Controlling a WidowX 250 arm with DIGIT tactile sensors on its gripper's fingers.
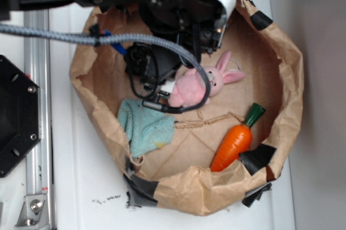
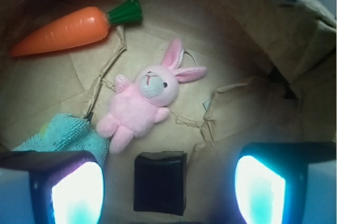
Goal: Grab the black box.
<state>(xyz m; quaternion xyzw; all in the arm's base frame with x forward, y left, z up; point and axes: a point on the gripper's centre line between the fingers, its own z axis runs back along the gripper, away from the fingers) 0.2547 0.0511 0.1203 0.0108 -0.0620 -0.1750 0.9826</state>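
now the open hand (image 2: 167, 187) hangs over the black box (image 2: 159, 182).

Pink bunny (image 1: 190, 90) lies between teal cloth (image 1: 146, 126) and carrot (image 1: 233, 143) inside paper rim (image 1: 216, 186)

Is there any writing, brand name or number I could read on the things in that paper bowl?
None can be read in either view.
black box: glossy plain faces, no print showing.
pink bunny, carrot, teal cloth: no labels visible.
paper rim: only black tape patches, no lettering.
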